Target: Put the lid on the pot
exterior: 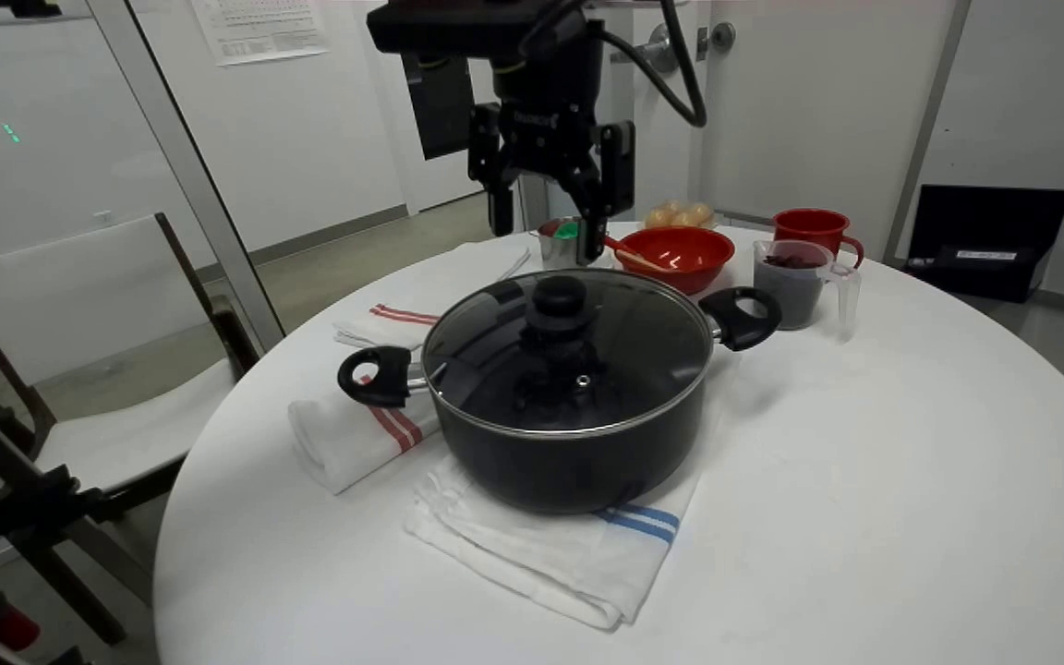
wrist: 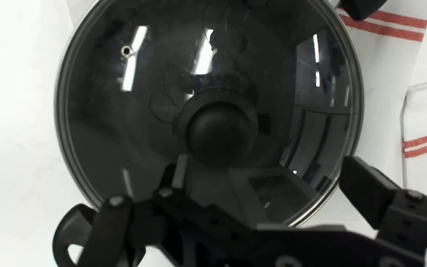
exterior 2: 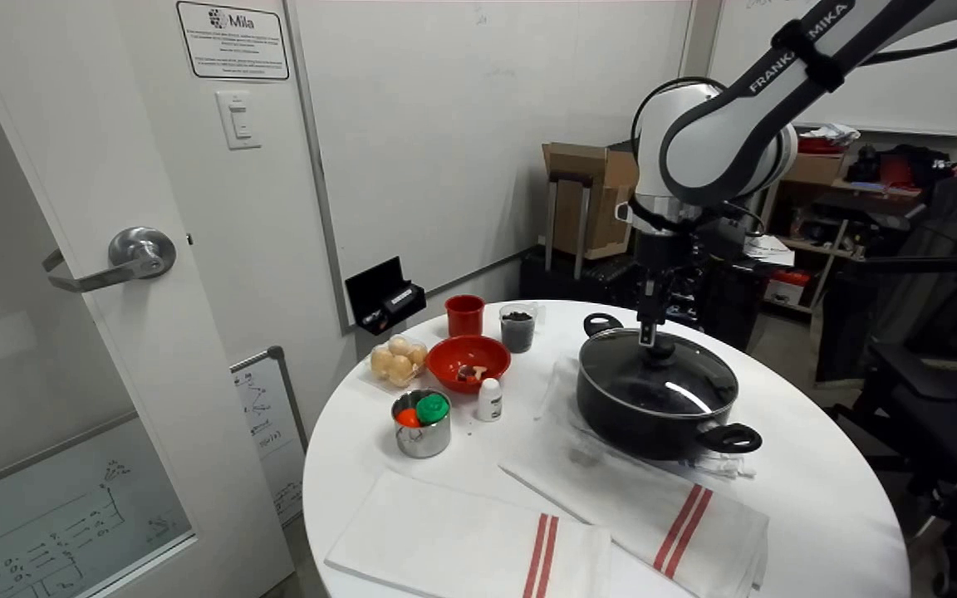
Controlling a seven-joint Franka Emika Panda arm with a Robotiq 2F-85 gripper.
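The lid [exterior 2: 653, 378] rests level on the pot [exterior 2: 636, 428], covering its mouth, with its black knob [wrist: 219, 133] upright at the centre. In an exterior view the pot stands near the right edge of the round white table [exterior 2: 827, 498], on a blue-striped towel [exterior: 550, 559]. The gripper [exterior: 546, 229] hangs over the lid, its fingers [exterior: 593, 242] spread well apart, the tips near the knob but separate from it. In the wrist view the knob lies between the lines of the two fingers, just beyond the tips and nearer the finger at the left of that view. In an exterior view, two red-striped towels [exterior 2: 445, 531] lie toward the near edge, a metal cup [exterior 2: 422, 440] toward the left edge and a red mug [exterior 2: 465, 316] close to the far edge.
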